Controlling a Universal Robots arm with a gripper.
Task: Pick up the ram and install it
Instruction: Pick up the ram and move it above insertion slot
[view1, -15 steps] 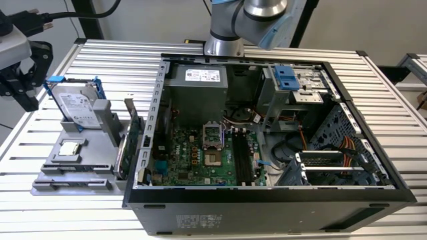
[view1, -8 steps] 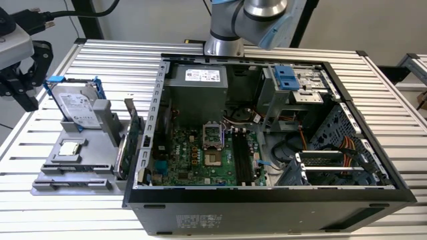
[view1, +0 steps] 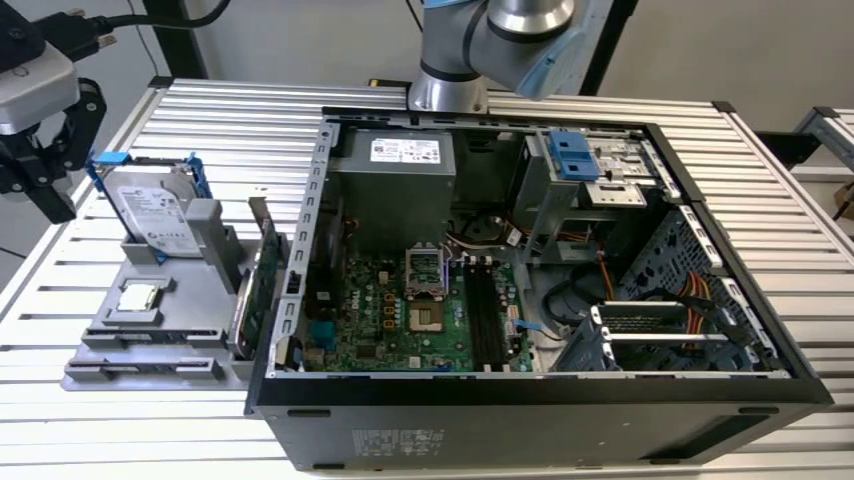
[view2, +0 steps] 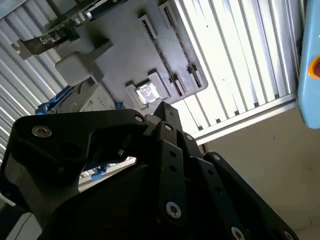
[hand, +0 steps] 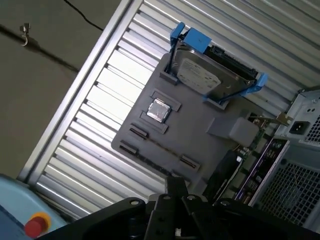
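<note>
Exterior view: your gripper (view1: 38, 190) hangs with jaws shut and empty at the exterior view's far left, just beside the gray parts holder (view1: 187, 335) and well apart from the open computer case (view1: 534, 400). Where the ram sits is too small to tell, so judge both pickup and seating as outstanding. White labels on the hard drive (view1: 150, 215) and power supply (view1: 394, 185) are unreadable.

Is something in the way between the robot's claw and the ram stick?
No: the hard drive in its blue frame stands on the gray holder off to the side, not between the gripper and the ram. Above it, nothing visible.
</note>
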